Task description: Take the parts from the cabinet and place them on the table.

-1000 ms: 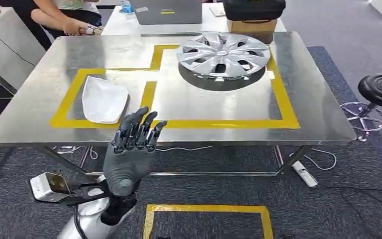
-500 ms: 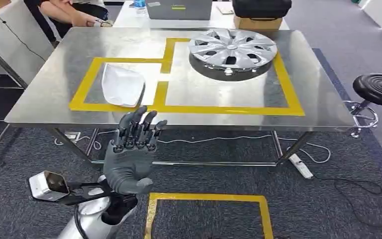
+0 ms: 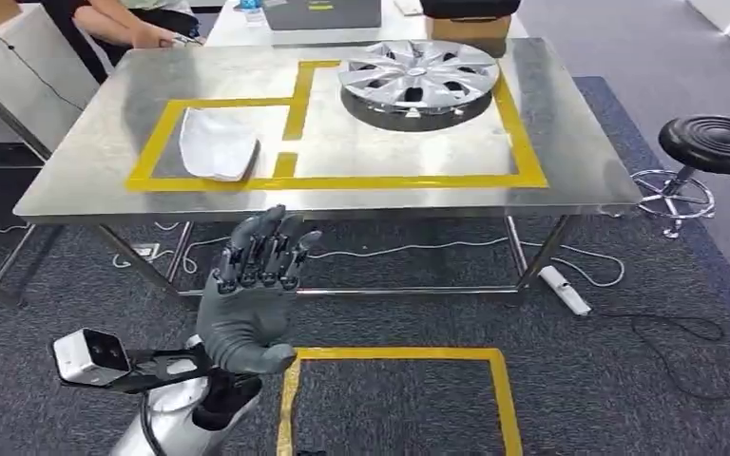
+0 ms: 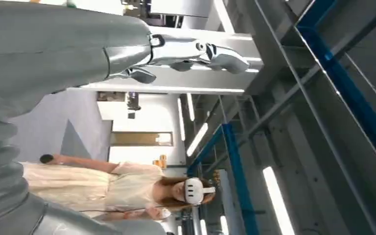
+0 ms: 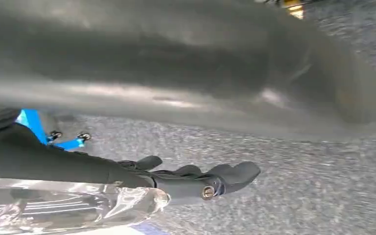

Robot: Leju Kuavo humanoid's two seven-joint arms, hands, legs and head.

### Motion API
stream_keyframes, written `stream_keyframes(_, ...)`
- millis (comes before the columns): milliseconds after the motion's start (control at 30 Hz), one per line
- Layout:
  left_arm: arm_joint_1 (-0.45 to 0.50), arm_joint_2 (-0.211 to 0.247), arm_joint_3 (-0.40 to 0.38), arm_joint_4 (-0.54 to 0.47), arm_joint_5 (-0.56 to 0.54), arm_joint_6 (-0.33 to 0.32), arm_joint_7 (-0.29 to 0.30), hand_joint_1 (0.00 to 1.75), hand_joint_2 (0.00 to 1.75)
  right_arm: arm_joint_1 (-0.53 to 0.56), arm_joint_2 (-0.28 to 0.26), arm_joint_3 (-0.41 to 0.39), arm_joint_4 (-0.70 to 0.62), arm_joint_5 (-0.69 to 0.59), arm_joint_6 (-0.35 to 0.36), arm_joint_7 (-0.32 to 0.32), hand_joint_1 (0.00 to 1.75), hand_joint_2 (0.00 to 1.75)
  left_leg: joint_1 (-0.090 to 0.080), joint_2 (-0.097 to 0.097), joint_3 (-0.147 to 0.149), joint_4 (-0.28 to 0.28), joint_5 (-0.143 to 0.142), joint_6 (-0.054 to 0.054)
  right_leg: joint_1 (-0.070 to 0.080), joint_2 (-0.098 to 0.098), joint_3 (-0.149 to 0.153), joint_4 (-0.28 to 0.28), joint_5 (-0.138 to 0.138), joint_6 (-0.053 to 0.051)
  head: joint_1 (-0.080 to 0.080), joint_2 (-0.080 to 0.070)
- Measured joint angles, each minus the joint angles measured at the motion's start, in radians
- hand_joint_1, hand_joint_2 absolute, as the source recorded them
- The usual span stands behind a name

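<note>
A silver hubcap (image 3: 418,76) lies in the larger yellow-taped box on the steel table (image 3: 390,152). A white curved part (image 3: 217,144) lies in the smaller taped box to its left. My left hand (image 3: 252,294) is raised in front of the table's near edge, short of it, fingers straight and apart, holding nothing. In the left wrist view the same hand (image 4: 176,49) reaches out against the ceiling. In the right wrist view my right hand (image 5: 200,178) hangs over the carpet with its fingers stretched out and nothing between them.
A black stool (image 3: 718,144) stands right of the table. A power strip (image 3: 564,290) and cables lie under it. A yellow tape square (image 3: 394,356) marks the carpet near me. A person (image 3: 124,24) leans at the far left corner. Another person (image 4: 127,188) wears a headset.
The whole picture has shifted: the camera has drawn back, and the table now lies farther off and higher in view. My left hand stays raised and open.
</note>
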Motion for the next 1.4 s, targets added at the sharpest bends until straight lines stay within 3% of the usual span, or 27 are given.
stream_keyframes(33,0.000,0.000,0.000,0.000,0.000,0.000,0.000,0.00,1.75,0.000,0.000,0.000,0.000,0.000,0.000,0.000,0.00,0.00,0.000,0.000,0.033,-0.036,0.032,0.004,0.001,0.000,-0.012,0.000,0.009,0.002,0.000,0.000)
stream_keyframes(100,-0.001,-0.002,-0.001,0.000,-0.001,0.000,0.000,0.00,1.75,-0.001,0.000,0.000,0.000,0.000,0.000,0.000,0.00,0.00,-0.002,0.000,0.157,-0.202,0.076,0.016,0.001,0.001,-0.028,0.000,0.026,0.008,0.000,0.000)
stream_keyframes(133,-0.002,-0.003,-0.001,0.000,-0.001,0.000,0.000,0.00,1.75,-0.001,0.000,0.000,0.000,0.000,0.000,0.000,0.00,0.00,-0.005,0.000,0.224,-0.284,0.062,0.022,0.004,0.002,-0.033,0.002,0.032,0.014,0.000,0.000)
stream_keyframes(167,-0.004,-0.004,-0.002,0.000,-0.001,-0.001,0.000,0.00,1.75,-0.001,0.000,0.000,0.000,0.000,0.001,-0.001,0.00,0.00,-0.007,0.000,0.240,-0.328,0.050,0.027,0.006,0.001,-0.037,0.004,0.039,0.018,0.002,0.000)
stream_keyframes(200,-0.003,-0.004,-0.002,0.000,-0.001,-0.001,0.000,0.00,0.00,-0.001,0.000,0.000,0.000,0.000,0.000,-0.001,0.00,0.00,-0.008,0.000,0.231,-0.325,0.052,0.030,0.006,0.000,-0.039,0.003,0.048,0.024,0.003,0.000)
stream_keyframes(300,-0.003,-0.004,-0.001,0.000,-0.003,-0.001,-0.003,0.00,0.00,0.001,0.000,0.000,0.000,0.000,0.001,-0.001,0.00,0.00,-0.005,0.001,0.221,-0.332,0.070,0.055,0.000,-0.001,-0.049,0.001,0.054,0.042,-0.001,0.000)
stream_keyframes(333,-0.003,-0.005,-0.001,0.000,-0.008,0.000,-0.007,0.00,0.00,0.001,0.000,0.000,0.000,0.000,0.000,-0.001,0.00,0.00,-0.004,0.001,0.216,-0.332,0.076,0.061,0.001,0.000,-0.060,0.030,0.016,0.046,0.007,0.000)
stream_keyframes(400,-0.001,-0.005,-0.001,0.000,-0.012,0.003,-0.010,0.00,0.00,0.001,0.000,0.000,0.000,0.000,0.000,-0.001,0.00,0.00,-0.004,0.002,0.202,-0.331,0.089,0.067,-0.002,0.000,-0.111,0.176,-0.085,0.056,0.012,0.000)
stream_keyframes(467,0.001,-0.005,-0.001,0.000,-0.018,0.005,-0.012,0.00,0.00,0.003,0.000,0.000,0.000,0.000,0.000,0.000,0.00,0.00,-0.005,0.002,0.186,-0.329,0.101,0.066,-0.003,0.000,-0.149,0.306,-0.137,0.062,0.012,0.000)
stream_keyframes(500,0.003,-0.005,-0.001,0.000,-0.019,0.007,-0.013,0.00,0.00,0.004,0.000,0.000,0.000,0.000,0.000,0.001,0.00,0.00,-0.004,0.001,0.180,-0.329,0.106,0.065,-0.003,0.000,-0.137,0.305,-0.128,0.063,0.012,0.000)
stream_keyframes(533,0.006,-0.005,-0.001,0.000,-0.022,0.010,-0.016,0.00,0.00,0.004,0.000,0.000,0.000,0.000,0.000,0.002,0.00,0.00,-0.004,0.001,0.175,-0.327,0.109,0.063,-0.003,0.000,-0.101,0.260,-0.101,0.063,0.012,0.000)
stream_keyframes(567,0.006,-0.005,-0.001,0.000,-0.028,0.014,-0.018,0.00,0.00,0.003,0.000,0.000,0.000,0.000,0.000,0.002,0.00,0.00,-0.004,0.001,0.172,-0.325,0.111,0.060,-0.004,0.000,-0.051,0.184,-0.068,0.062,0.012,0.000)
stream_keyframes(600,0.006,-0.005,-0.001,0.000,-0.035,0.019,-0.018,0.00,0.00,0.002,0.000,0.000,0.000,0.000,0.000,0.002,0.00,0.00,-0.002,0.001,0.170,-0.321,0.112,0.058,-0.006,-0.001,0.024,0.066,-0.031,0.061,0.012,0.000)
stream_keyframes(633,0.007,-0.005,-0.001,-0.001,-0.039,0.020,-0.019,0.00,0.00,0.000,0.000,0.000,0.000,0.000,0.000,0.002,0.00,0.00,-0.003,0.001,0.167,-0.318,0.113,0.053,-0.006,-0.001,0.064,-0.006,-0.050,0.060,0.012,0.000)
stream_keyframes(667,0.007,-0.005,-0.002,-0.003,-0.041,0.022,-0.019,0.00,0.00,-0.001,0.000,0.000,0.000,0.000,0.000,0.002,0.00,0.00,-0.007,0.000,0.162,-0.318,0.115,0.047,0.000,0.005,0.069,0.005,-0.034,0.048,0.010,0.000)
stream_keyframes(800,0.009,-0.006,-0.002,-0.004,-0.051,0.027,-0.020,0.00,0.00,0.001,0.000,0.000,0.000,0.000,-0.001,0.002,0.00,0.00,-0.007,-0.001,0.154,-0.311,0.120,0.027,-0.005,0.008,0.054,-0.002,-0.033,0.019,0.008,0.000)
stream_keyframes(867,0.008,-0.004,-0.002,-0.003,-0.057,0.027,-0.013,0.00,0.00,0.000,0.000,0.000,0.000,0.000,-0.001,0.002,0.00,0.00,-0.005,0.000,0.128,-0.246,0.051,0.014,-0.006,0.006,0.045,-0.002,-0.021,0.007,0.002,0.000)
stream_keyframes(900,0.008,-0.002,-0.002,0.000,-0.055,0.026,-0.008,0.00,1.75,0.000,0.000,0.000,0.000,-0.001,-0.001,0.002,0.00,0.00,-0.003,0.000,0.097,-0.171,0.002,0.010,-0.005,0.006,0.038,-0.002,-0.016,0.004,0.001,0.000)
stream_keyframes(967,0.010,0.004,-0.002,0.011,-0.049,0.019,0.000,0.00,1.75,0.001,0.000,0.000,0.000,-0.004,0.000,0.002,0.00,0.00,-0.003,0.000,0.032,-0.015,-0.065,0.006,-0.004,0.005,0.020,0.000,-0.006,0.004,0.001,0.000)
stream_keyframes(1000,0.011,0.007,-0.002,0.017,-0.047,0.019,0.000,0.00,1.75,0.002,0.000,0.000,0.000,-0.006,0.000,0.002,0.00,0.00,-0.003,0.000,0.027,0.001,-0.060,0.007,-0.003,0.005,0.012,0.000,-0.002,0.005,0.001,0.000)
stream_keyframes(1067,0.012,0.012,0.000,0.031,-0.047,0.019,0.000,0.00,1.75,0.002,0.000,0.000,0.000,-0.008,0.000,0.002,0.00,0.00,-0.003,0.000,0.082,-0.085,0.007,0.012,-0.002,0.005,0.001,0.001,0.006,0.008,0.001,0.000)
stream_keyframes(1133,0.012,0.015,0.001,0.040,-0.045,0.020,0.000,0.00,1.75,0.002,0.000,0.000,0.000,-0.009,0.000,0.002,0.00,0.00,-0.003,0.000,0.188,-0.261,0.072,0.021,-0.002,0.007,-0.003,0.001,0.014,0.016,0.001,0.000)
stream_keyframes(1167,0.012,0.016,0.001,0.043,-0.044,0.020,0.000,0.00,0.00,0.002,0.000,0.000,0.000,-0.009,0.000,0.002,0.00,0.00,-0.006,0.000,0.214,-0.307,0.073,0.022,0.004,0.007,-0.010,0.006,0.017,0.021,0.000,0.000)
stream_keyframes(1233,0.016,0.018,0.003,0.048,-0.040,0.020,0.000,0.00,0.00,0.001,0.000,0.000,0.000,-0.009,0.000,0.002,0.00,0.00,-0.006,-0.002,0.202,-0.312,0.070,0.031,0.004,0.006,-0.018,0.005,0.025,0.031,0.002,0.000)
stream_keyframes(1300,0.026,0.019,0.007,0.053,-0.039,0.021,-0.003,0.00,0.00,0.003,0.000,0.000,0.000,-0.010,0.000,0.002,0.00,0.00,-0.006,-0.001,0.194,-0.316,0.081,0.050,0.001,0.005,-0.020,0.000,0.034,0.043,0.001,0.000)
stream_keyframes(1333,0.028,0.018,0.008,0.054,-0.039,0.022,-0.005,0.00,0.00,0.004,0.000,0.000,0.000,-0.010,0.000,0.002,0.00,0.00,-0.002,0.000,0.192,-0.318,0.086,0.057,-0.001,0.006,-0.031,0.013,0.019,0.047,0.002,0.000)
stream_keyframes(1400,0.030,0.017,0.011,0.055,-0.049,0.029,-0.005,0.00,0.00,0.004,0.000,0.000,0.000,-0.011,0.000,0.002,0.00,0.00,-0.002,0.001,0.183,-0.318,0.095,0.068,-0.002,0.005,-0.075,0.129,-0.068,0.057,0.015,0.000)
